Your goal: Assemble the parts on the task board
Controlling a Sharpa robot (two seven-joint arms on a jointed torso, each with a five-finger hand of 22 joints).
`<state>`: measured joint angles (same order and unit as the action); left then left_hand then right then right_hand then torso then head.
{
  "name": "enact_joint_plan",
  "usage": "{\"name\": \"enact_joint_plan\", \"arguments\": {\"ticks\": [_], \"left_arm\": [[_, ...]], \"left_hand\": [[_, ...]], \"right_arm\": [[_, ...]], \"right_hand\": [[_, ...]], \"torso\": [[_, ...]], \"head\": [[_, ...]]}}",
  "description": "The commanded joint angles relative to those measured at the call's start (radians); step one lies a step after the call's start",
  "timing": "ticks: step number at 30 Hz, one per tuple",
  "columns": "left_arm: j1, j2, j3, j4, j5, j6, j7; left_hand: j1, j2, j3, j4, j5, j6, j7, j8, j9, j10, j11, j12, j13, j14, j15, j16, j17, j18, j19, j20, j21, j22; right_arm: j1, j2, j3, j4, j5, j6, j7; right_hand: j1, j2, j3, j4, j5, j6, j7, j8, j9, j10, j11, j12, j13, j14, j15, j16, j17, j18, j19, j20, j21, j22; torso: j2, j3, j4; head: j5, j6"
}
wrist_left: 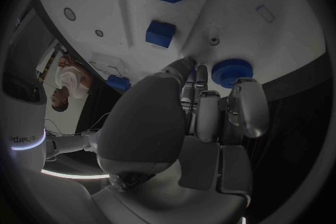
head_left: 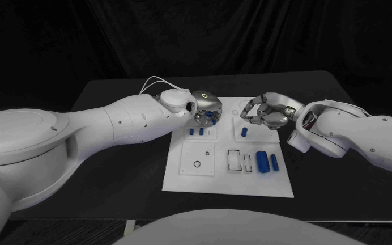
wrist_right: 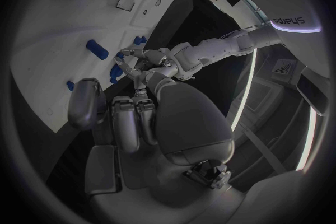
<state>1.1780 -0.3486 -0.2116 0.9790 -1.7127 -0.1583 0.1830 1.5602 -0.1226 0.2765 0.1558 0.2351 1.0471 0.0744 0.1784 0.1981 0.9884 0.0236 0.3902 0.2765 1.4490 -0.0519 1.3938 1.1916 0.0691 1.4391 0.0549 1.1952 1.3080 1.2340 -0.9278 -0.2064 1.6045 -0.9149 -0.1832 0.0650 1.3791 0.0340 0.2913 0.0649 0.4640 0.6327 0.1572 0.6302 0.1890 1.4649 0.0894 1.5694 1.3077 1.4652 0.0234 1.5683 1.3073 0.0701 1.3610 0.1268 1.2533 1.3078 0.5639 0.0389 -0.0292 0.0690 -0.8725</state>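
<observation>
The white task board [head_left: 184,184] lies mid-table. My left hand [head_left: 206,112] is over its far left corner, fingers curled around a blue gear [wrist_left: 227,73] that sits at the board's edge. I cannot tell whether the gear is lifted. Two blue blocks [wrist_left: 161,33] stand on the board just on the near side of it. My right hand [head_left: 265,112] hovers over the far right part of the board, fingers [wrist_right: 133,117] curled in with nothing between them. A small blue part [head_left: 245,132] stands below it. A thick blue cylinder [head_left: 263,161] and a thinner one [head_left: 275,163] lie near the board's right side.
A square panel with a round outline [head_left: 197,164] and two empty rectangular slots [head_left: 234,160] lie on the near half of the board. Black table surface [head_left: 106,188] surrounds the board on all sides.
</observation>
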Motion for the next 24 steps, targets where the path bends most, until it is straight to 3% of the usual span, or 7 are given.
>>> {"name": "enact_joint_plan", "arguments": {"ticks": [1, 7, 14, 18, 24], "left_arm": [[-0.002, 0.002, 0.001, 0.001, 0.000, -0.029, 0.014], [-0.002, -0.014, 0.001, 0.017, 0.000, -0.068, 0.018], [0.000, -0.052, 0.001, 0.072, 0.000, -0.120, 0.019], [0.015, -0.086, 0.001, 0.122, 0.000, -0.135, 0.016], [0.051, -0.149, 0.002, 0.192, 0.000, -0.129, 0.004]], "left_hand": [[0.003, 0.012, 0.008, -0.008, 0.007, 0.011, -0.001, 0.009, 0.010, 0.015, -0.001, 0.006, 0.003, 0.001, -0.010, 0.004, 0.001, 0.005, 0.001, -0.005, 0.005, 0.166], [0.004, 0.015, 0.013, -0.021, 0.010, 0.029, 0.001, 0.021, 0.025, 0.038, -0.003, 0.011, 0.008, 0.004, -0.012, 0.005, 0.002, 0.004, 0.004, -0.008, 0.013, 0.168], [-0.004, 0.011, 0.014, -0.024, 0.003, 0.040, 0.005, 0.025, 0.034, 0.053, -0.001, 0.004, 0.005, 0.008, -0.012, 0.005, 0.002, 0.002, 0.008, -0.008, 0.020, 0.169], [-0.007, 0.010, 0.015, -0.024, -0.005, 0.043, 0.004, 0.025, 0.038, 0.064, -0.002, 0.001, 0.004, 0.009, -0.012, 0.004, 0.001, 0.002, 0.008, -0.008, 0.019, 0.169], [-0.009, 0.009, 0.016, -0.024, -0.008, 0.046, 0.003, 0.026, 0.041, 0.070, -0.003, -0.002, 0.002, 0.008, -0.012, 0.001, -0.004, 0.003, 0.007, -0.008, 0.015, 0.168]], "right_arm": [[-0.003, -0.001, 0.001, 0.000, -0.004, 0.009, -0.007], [-0.003, -0.002, 0.001, 0.001, -0.004, 0.009, -0.007], [-0.003, -0.010, 0.001, 0.005, -0.004, 0.008, -0.009], [-0.003, -0.018, 0.001, 0.010, -0.004, 0.003, -0.010], [-0.003, -0.024, 0.001, 0.013, -0.004, 0.001, -0.014]], "right_hand": [[0.009, -0.002, -0.002, -0.005, 0.004, 0.006, 0.003, -0.003, -0.001, 0.106, -0.007, 0.001, 0.263, 0.106, -0.007, 0.003, 0.263, 0.015, -0.002, -0.002, -0.005, 0.141], [0.009, -0.002, -0.002, -0.005, 0.004, 0.006, 0.003, -0.003, -0.001, 0.106, -0.007, 0.001, 0.263, 0.106, -0.007, 0.003, 0.263, 0.015, -0.002, -0.002, -0.005, 0.141], [0.010, -0.003, -0.001, -0.006, 0.004, 0.007, 0.003, -0.003, -0.002, 0.106, -0.007, 0.001, 0.263, 0.106, -0.007, 0.003, 0.263, 0.016, -0.004, -0.002, -0.008, 0.140], [0.010, -0.003, -0.001, -0.006, 0.004, 0.007, 0.003, -0.003, -0.002, 0.106, -0.007, 0.001, 0.263, 0.106, -0.007, 0.003, 0.263, 0.016, -0.004, -0.002, -0.008, 0.140], [0.010, -0.003, -0.001, -0.006, 0.004, 0.008, 0.003, -0.003, -0.002, 0.106, -0.007, 0.001, 0.263, 0.106, -0.007, 0.003, 0.263, 0.016, -0.004, -0.002, -0.008, 0.140]], "torso": [[0.000, 0.0003, 0.0005], [0.000, -0.0001, -0.0001], [-0.001, -0.0002, -0.0006], [-0.001, -0.0004, -0.0003], [0.000, -0.0008, 0.0004]], "head": [[0.001, 0.000], [0.001, 0.000], [0.001, 0.000], [0.003, 0.000], [0.003, 0.000]]}}
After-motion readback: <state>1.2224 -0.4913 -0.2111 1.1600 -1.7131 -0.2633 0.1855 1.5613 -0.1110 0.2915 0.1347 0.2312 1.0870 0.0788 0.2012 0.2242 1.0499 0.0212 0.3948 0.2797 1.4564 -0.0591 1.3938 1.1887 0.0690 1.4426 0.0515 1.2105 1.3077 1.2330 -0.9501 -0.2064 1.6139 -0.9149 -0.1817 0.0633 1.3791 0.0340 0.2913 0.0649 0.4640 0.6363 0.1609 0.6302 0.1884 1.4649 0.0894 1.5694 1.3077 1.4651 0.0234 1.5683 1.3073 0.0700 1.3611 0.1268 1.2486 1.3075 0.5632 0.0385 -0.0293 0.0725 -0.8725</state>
